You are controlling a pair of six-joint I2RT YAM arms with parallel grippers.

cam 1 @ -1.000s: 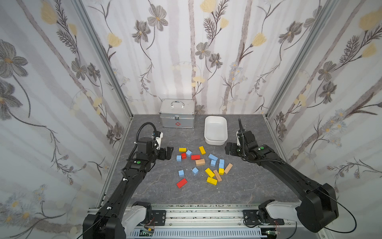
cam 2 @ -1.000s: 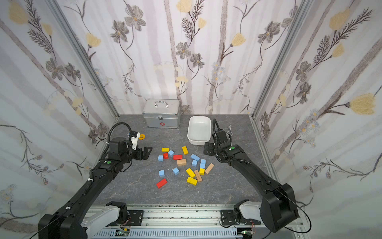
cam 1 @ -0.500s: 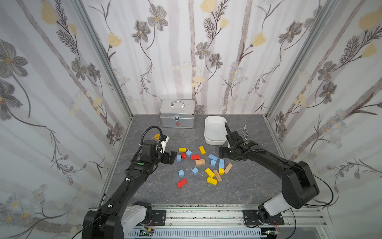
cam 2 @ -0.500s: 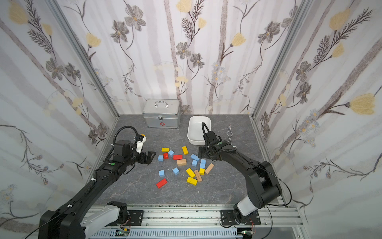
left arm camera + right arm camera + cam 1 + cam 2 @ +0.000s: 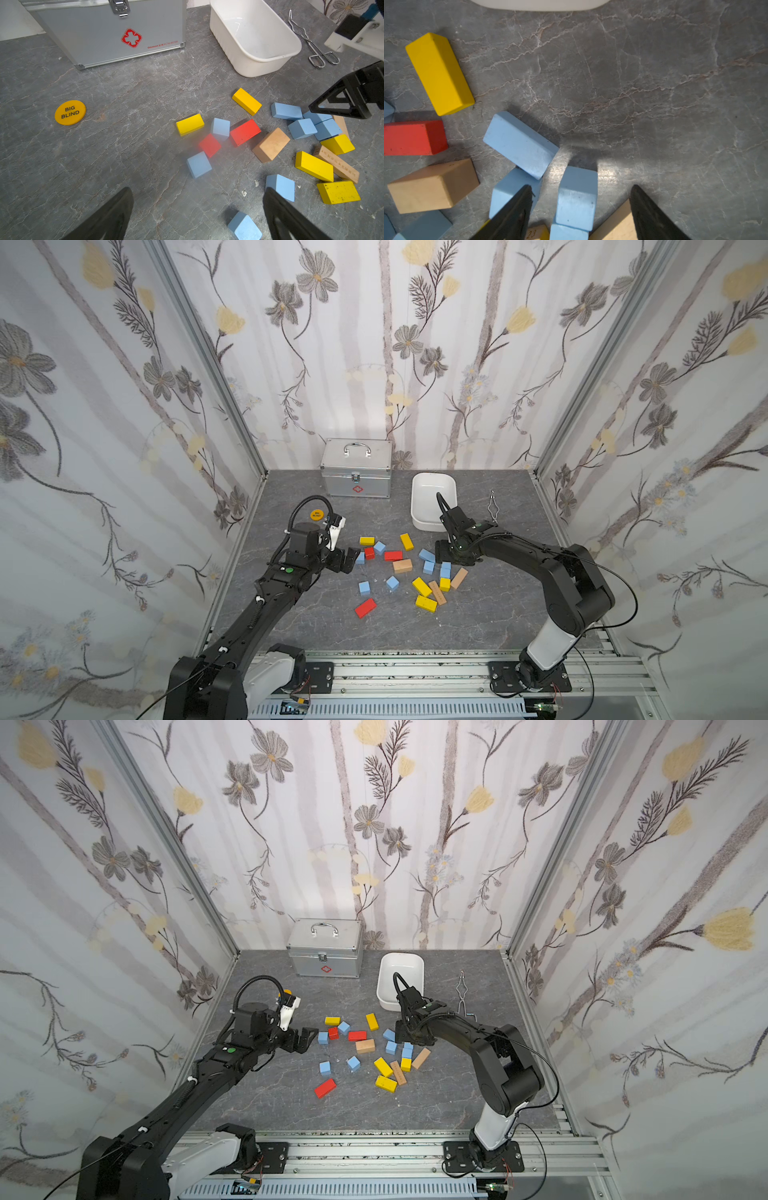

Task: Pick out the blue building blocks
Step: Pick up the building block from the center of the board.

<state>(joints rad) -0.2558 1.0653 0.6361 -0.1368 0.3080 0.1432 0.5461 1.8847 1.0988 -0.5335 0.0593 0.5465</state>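
Swung in from beside the tub (image 5: 433, 475) over the past second, the right gripper (image 5: 443, 552) is seen in both top views low over the blue blocks (image 5: 428, 567) scattered mid-tabletop. In the left wrist view, jaws of the left gripper (image 5: 198, 190) are shown wide apart. In the right wrist view, a blue cube (image 5: 576, 197) is straddled, untouched, by the right gripper's parted jaws.

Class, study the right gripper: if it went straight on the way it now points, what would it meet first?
The right gripper would most likely meet the light-blue block lying between its open fingers; exact depth is unclear.
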